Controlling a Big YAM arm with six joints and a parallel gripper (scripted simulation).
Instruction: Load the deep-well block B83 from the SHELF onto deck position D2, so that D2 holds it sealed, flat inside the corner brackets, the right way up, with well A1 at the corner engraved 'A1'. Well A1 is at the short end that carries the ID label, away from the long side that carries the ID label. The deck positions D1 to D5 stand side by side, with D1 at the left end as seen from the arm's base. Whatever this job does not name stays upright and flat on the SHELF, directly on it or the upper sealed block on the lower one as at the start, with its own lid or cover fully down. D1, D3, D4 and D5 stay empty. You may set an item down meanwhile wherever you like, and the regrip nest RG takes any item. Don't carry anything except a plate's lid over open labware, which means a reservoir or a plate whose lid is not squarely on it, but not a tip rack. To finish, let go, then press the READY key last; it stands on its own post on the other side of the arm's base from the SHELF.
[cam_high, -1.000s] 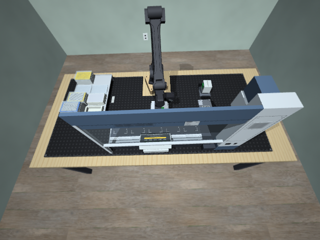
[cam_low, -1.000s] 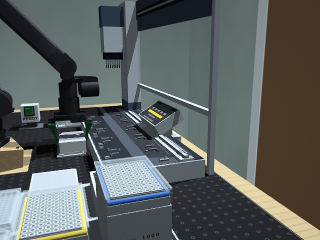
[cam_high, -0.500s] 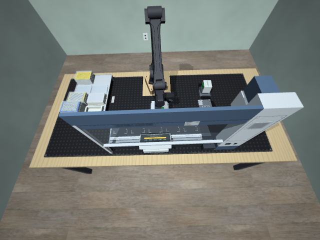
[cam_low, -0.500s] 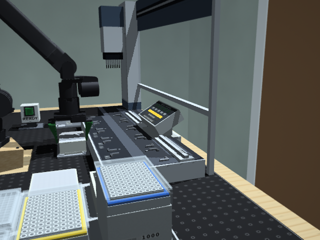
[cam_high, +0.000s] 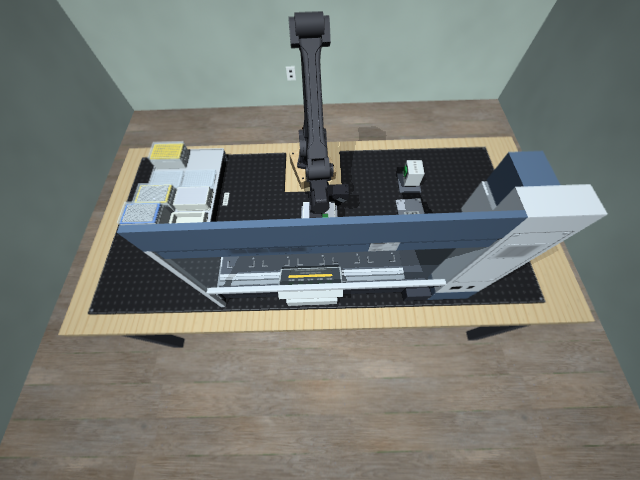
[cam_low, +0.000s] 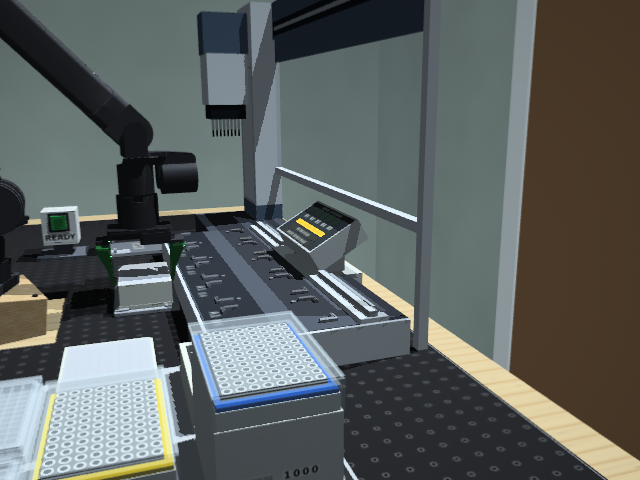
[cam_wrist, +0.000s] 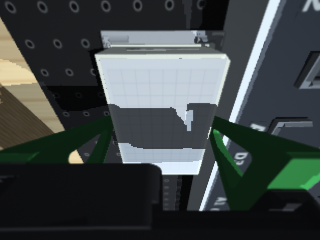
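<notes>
The sealed white deep-well block (cam_wrist: 165, 85) (cam_low: 143, 292) (cam_high: 305, 209) stands upright on the black perforated board, just beside the near edge of the deck (cam_low: 242, 281) (cam_wrist: 285, 70). My gripper (cam_wrist: 160, 120) (cam_low: 140, 257) (cam_high: 321, 209) is open. Its green fingers straddle the block's top, one on each side, with gaps showing between fingers and block. The block's top lies partly in the gripper's shadow. The deck positions with their corner brackets (cam_low: 217, 299) stand empty. I cannot read an ID label in any view.
The READY key (cam_low: 60, 223) (cam_high: 413, 171) stands on its post beyond the arm. The SHELF (cam_high: 209, 173) at the left holds tip racks and plates; a blue-rimmed rack (cam_low: 258, 356) and a yellow-rimmed rack (cam_low: 103, 426) are nearest. The blue gantry beam (cam_high: 320, 229) and pipetting head (cam_low: 224, 77) overhang the deck.
</notes>
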